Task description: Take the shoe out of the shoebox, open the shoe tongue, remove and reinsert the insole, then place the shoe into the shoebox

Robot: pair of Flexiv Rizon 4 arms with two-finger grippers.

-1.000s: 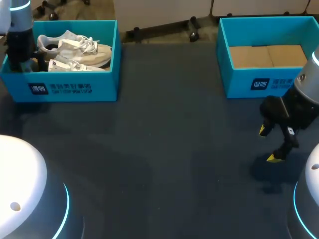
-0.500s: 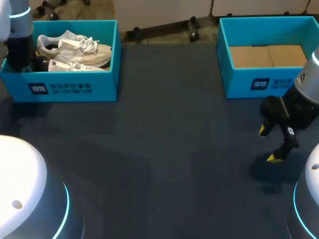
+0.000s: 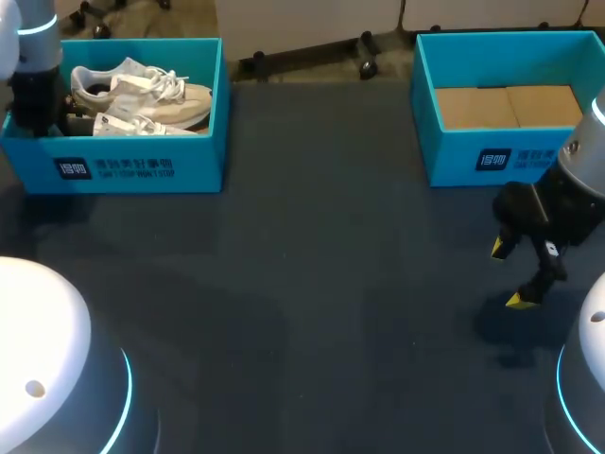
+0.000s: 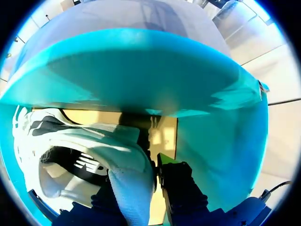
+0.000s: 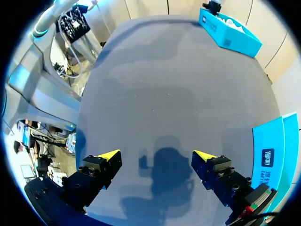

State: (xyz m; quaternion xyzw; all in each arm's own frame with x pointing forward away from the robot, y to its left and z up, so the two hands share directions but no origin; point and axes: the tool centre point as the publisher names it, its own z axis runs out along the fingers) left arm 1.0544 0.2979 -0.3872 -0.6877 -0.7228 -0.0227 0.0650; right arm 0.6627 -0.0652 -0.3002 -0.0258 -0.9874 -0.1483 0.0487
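Shoe (image 4: pixel 94 141) heel pinched in left gripper (image 4: pixel 143 181); both inside shoebox (image 4: pixel 141 70).

The left arm (image 3: pixel 36 90) comes in at the far left corner and points steeply down, a lit blue ring round its pale upper link and the dark wrist below it. In the left wrist view the left gripper (image 4: pixel 141 181) has its fingers close together, pressed from both sides on the white heel of the shoe (image 4: pixel 94 141). The right arm (image 3: pixel 579 175) comes in from the right edge, wrist bent toward the middle. The right gripper (image 3: pixel 509 274) hangs low over the table, yellow-tipped fingers (image 5: pixel 109 155) spread wide with nothing between them
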